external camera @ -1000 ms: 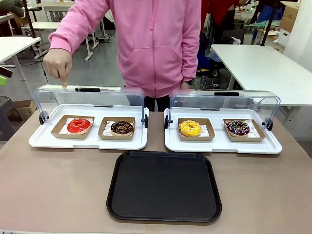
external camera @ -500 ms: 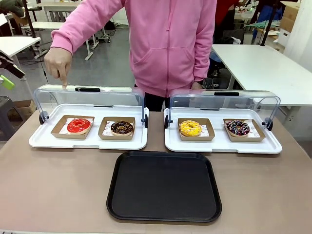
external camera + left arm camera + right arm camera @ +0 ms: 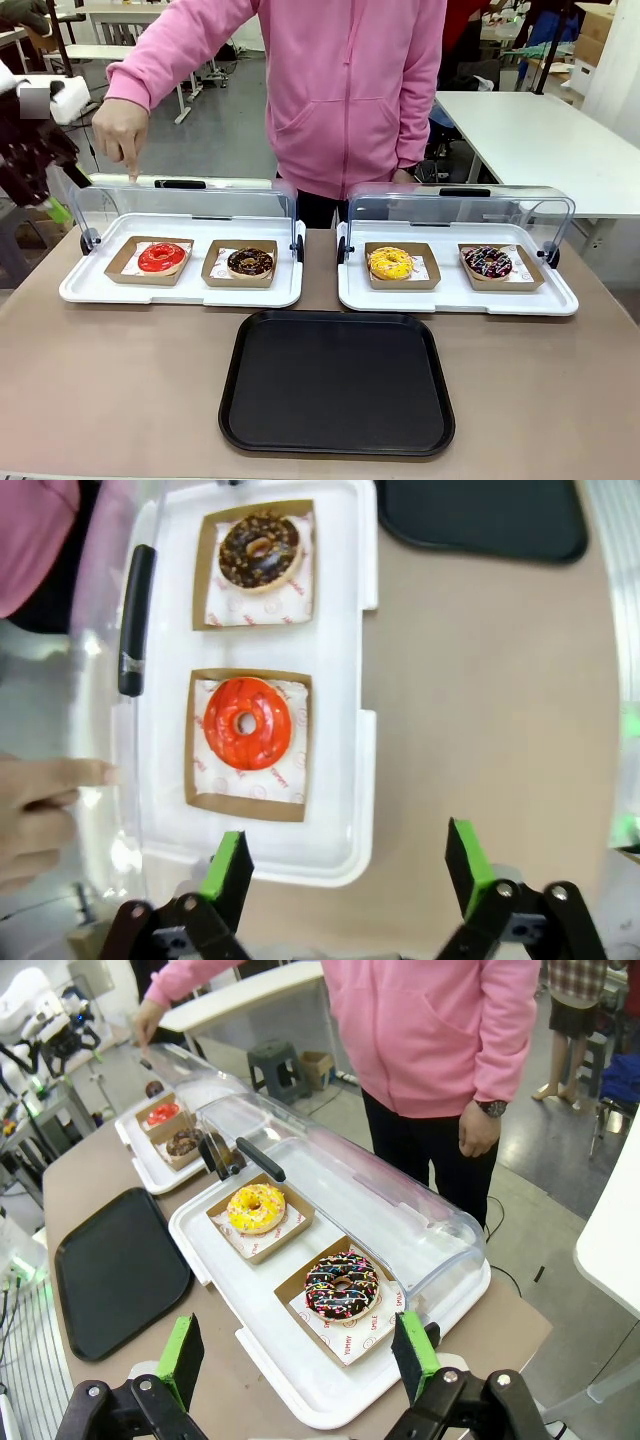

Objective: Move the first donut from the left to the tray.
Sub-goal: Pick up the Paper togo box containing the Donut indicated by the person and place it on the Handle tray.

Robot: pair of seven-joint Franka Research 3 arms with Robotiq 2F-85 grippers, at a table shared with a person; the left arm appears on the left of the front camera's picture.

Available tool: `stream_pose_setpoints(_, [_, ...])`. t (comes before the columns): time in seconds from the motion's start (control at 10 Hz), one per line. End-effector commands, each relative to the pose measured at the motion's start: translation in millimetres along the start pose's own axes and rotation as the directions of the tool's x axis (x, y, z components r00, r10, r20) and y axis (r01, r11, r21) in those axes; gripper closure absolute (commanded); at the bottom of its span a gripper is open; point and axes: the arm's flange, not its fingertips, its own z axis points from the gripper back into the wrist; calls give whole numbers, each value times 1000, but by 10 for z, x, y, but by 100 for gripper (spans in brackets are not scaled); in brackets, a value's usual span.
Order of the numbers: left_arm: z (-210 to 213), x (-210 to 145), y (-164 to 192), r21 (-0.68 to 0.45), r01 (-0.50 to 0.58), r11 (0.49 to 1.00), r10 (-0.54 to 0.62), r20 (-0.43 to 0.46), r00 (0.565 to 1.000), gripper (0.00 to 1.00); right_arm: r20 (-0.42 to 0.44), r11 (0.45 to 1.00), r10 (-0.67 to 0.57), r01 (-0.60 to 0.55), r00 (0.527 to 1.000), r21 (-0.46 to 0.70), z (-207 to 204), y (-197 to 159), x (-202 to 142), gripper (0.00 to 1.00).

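At the far left of the front view, the left gripper (image 3: 345,866) hangs above and beyond the left end of the left white tray (image 3: 180,296), its green-padded fingers spread wide with nothing between them. Its wrist view looks down on the first donut from the left (image 3: 162,257), a glossy red ring on white paper inside a shallow brown cardboard box (image 3: 119,268) in the left half of that white tray. The paper bears a faint repeated print, too small to read. The person's hand (image 3: 120,127) points one finger down onto the raised clear lid (image 3: 180,205) behind the red donut. A chocolate donut (image 3: 250,262) sits in its own box just beside it. The tray (image 3: 337,382), black and flat, lies at the middle of the near side, apart from both white trays. The right white tray (image 3: 458,301) holds a yellow donut (image 3: 390,263) and a sprinkled donut (image 3: 488,262) under a second raised lid. The right gripper (image 3: 298,1350) hovers off that tray's outer end, fingers released and holding nothing. The table (image 3: 120,385) is matt brown; white work tables (image 3: 540,140) stand on the grey floor beyond.
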Motion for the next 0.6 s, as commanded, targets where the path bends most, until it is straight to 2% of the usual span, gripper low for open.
stream_pose_setpoints(0.0, [-289,-50,-173,112,15,994,-11,-31,999,0,8,1000,6,-6,1000,5,15,32,20,0])
stream_pose_setpoints(0.3, [-891,-119,-176,133,70,989,-52,-135,990,0,8,1000,6,-6,1000,5,15,32,20,0])
stream_pose_setpoints(0.5, [-1137,-160,-107,90,71,993,-58,-145,988,0,8,1000,6,-6,1000,5,15,32,20,0])
